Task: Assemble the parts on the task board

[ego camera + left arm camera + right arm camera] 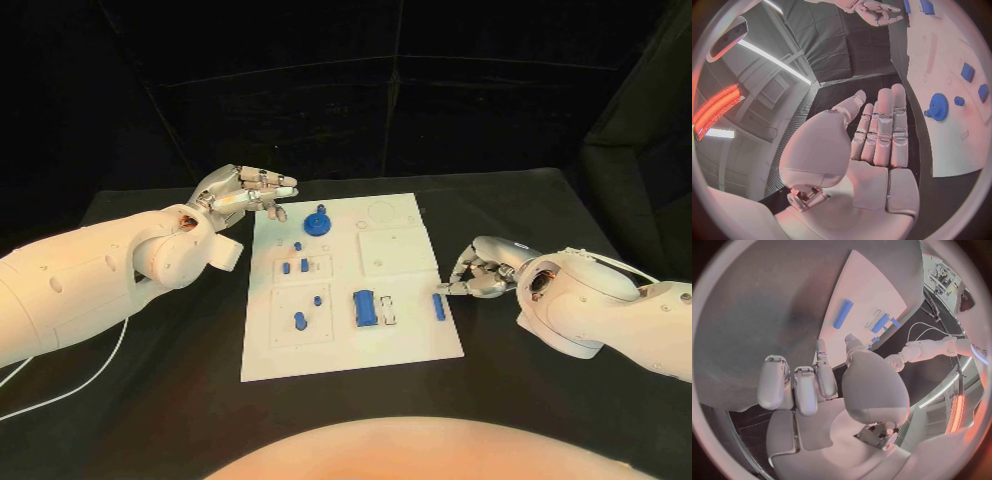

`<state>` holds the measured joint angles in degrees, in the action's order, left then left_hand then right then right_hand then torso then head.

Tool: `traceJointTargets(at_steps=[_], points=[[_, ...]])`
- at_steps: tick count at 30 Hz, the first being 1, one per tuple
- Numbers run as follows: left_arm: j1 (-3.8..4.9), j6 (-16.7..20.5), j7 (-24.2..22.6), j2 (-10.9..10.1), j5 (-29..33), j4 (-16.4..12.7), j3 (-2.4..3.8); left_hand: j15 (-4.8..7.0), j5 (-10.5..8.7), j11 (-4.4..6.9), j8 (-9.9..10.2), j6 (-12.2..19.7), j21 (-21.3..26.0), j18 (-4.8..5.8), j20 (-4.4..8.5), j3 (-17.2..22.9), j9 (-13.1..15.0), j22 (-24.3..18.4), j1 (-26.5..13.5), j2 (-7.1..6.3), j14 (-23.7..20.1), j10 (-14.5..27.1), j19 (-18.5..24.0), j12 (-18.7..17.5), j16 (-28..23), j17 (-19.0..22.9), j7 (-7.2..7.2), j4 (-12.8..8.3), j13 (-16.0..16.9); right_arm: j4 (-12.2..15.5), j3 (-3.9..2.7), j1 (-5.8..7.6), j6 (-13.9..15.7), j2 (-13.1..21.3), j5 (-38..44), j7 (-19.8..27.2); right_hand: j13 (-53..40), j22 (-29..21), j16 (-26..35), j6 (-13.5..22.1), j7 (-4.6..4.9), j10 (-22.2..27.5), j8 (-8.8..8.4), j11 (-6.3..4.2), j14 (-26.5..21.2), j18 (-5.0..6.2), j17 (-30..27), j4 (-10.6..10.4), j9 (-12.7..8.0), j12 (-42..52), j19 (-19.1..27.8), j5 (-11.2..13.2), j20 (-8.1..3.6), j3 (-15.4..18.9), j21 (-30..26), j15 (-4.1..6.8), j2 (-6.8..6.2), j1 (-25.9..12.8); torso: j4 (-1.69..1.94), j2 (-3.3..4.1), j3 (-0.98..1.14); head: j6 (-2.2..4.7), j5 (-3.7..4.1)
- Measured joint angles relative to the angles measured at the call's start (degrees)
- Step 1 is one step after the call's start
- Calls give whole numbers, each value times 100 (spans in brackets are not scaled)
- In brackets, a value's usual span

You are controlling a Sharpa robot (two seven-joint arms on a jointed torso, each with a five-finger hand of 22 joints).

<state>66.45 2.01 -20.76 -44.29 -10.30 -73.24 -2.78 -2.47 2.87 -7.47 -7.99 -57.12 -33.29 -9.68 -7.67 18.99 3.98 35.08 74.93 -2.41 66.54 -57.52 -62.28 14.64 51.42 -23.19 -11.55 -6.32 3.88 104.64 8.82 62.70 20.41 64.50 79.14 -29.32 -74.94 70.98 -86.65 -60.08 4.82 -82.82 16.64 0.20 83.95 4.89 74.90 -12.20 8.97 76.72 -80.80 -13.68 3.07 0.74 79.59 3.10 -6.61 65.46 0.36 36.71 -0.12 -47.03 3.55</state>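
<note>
Two many-fingered hands wait at opposite edges of a flat white rectangular task board [411,340] lying on a black bench [577,400]. The left hand [245,192] hovers by the board's far left corner, fingers extended side by side, holding nothing. The right hand [480,272] sits just off the board's right edge, fingers loosely curled, also holding nothing.

Small blue plastic parts are scattered over the board. A round blue toothed gear [317,221] stands nearest the left hand. A slim blue bar [438,306] lies at the board's right edge, just beside the right hand's fingertips [453,288]. A wider blue block [365,308] rests near the board's middle, with short blue pegs [300,321] left of it.

These parts look light, rigid and smooth, so likely a little slippery. The bar seems best pinched across its long sides at mid-length, and the gear by its rim.
</note>
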Motion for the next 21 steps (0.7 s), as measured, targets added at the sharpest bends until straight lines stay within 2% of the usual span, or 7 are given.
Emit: traceJointTargets(at_steps=[9,21], points=[[0,-1,2,-8,0,9,0,0,0,0,0,0,0,0,0,0,0,-1,0,0,0,0,0,0,0,0,0,0,0,41,4,-165,-66,-96,168,-194,0,0,0,0,0,0,28,0,8,0,0,-89,62,0,-21,0,-21,182,0,7,36,188,5,2,6,4,-9],[0,0,5,-12,0,34,0,0,0,0,0,0,0,0,0,0,0,-4,0,0,0,0,0,0,0,5,0,0,0,113,2,-201,-42,-100,396,-242,1,19,0,-65,-64,-41,149,-42,0,0,5,-207,193,0,-21,-98,-21,362,24,41,90,346,5,4,3,-7,1]])
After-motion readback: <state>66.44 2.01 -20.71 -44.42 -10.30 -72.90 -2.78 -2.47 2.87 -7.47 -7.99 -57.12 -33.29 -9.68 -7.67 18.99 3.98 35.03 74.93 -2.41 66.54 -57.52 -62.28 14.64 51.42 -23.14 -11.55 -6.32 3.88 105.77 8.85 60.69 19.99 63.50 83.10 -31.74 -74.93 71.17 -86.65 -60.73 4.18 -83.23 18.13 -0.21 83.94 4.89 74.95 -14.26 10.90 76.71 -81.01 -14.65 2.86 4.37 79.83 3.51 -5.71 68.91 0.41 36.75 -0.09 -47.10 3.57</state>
